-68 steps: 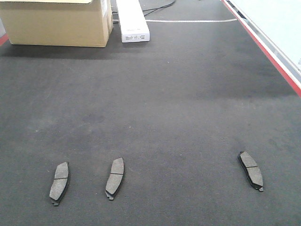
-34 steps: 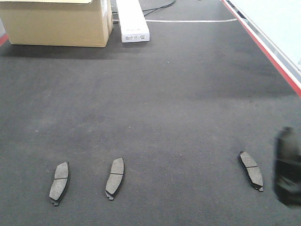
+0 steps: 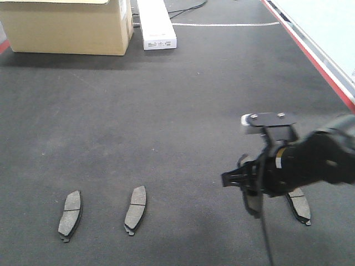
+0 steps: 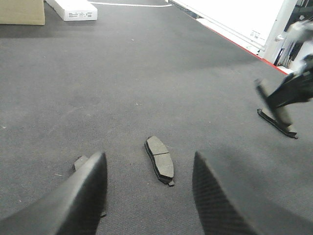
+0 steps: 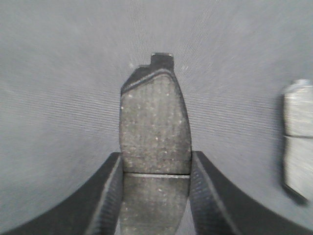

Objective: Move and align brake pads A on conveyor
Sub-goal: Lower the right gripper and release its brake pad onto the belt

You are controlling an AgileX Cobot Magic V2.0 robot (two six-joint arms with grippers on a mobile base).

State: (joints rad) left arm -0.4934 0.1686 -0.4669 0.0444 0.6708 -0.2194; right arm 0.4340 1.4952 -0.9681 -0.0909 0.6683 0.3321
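The right gripper [image 3: 252,191] has swung in from the right edge, clenched on a fourth brake pad [image 5: 155,152] and carrying it above the conveyor [image 3: 183,111], just left of the rightmost pad [image 3: 297,200]. It looks bound for the gap beside the two left pads [image 3: 136,209]. The left gripper [image 4: 146,191] hangs released.

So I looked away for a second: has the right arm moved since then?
Yes. The right gripper, holding a pad, has come in from the right edge, leftward past the pad lying on the belt.
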